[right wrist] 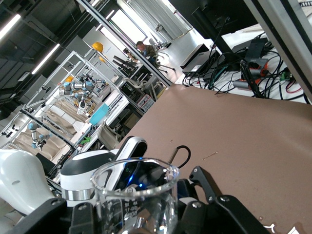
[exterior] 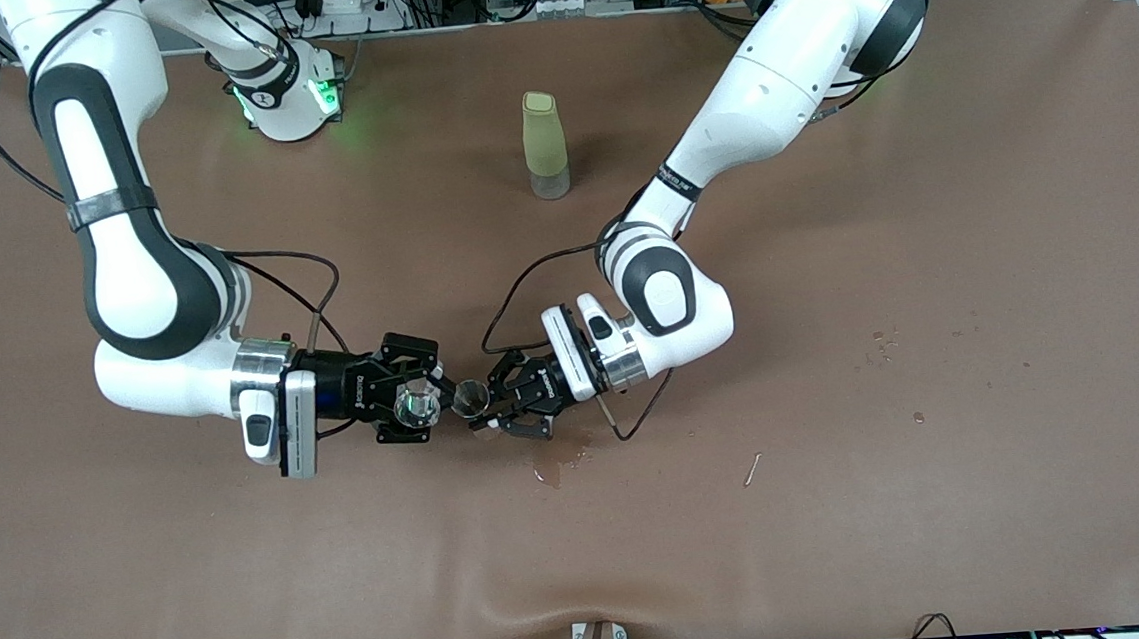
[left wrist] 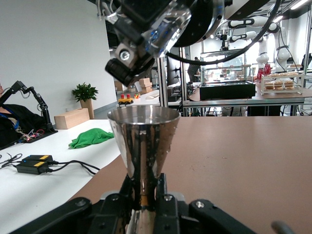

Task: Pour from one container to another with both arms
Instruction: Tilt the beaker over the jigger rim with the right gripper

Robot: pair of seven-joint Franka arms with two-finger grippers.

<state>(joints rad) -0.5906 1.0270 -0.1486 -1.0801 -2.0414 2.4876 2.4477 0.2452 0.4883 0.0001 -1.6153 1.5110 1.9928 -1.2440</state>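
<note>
Right gripper (exterior: 422, 406) clamped on a clear glass beaker (exterior: 416, 405), left gripper (exterior: 492, 408) clamped on the waist of a steel jigger (exterior: 472, 397), rims almost meeting above the surface (exterior: 843, 501). Both rigid, light, slick; glass breakable. Spill patch (exterior: 552, 471) at 5 o'clock beneath; bottle (exterior: 544, 146) at 12, well apart; edges distant.
</note>
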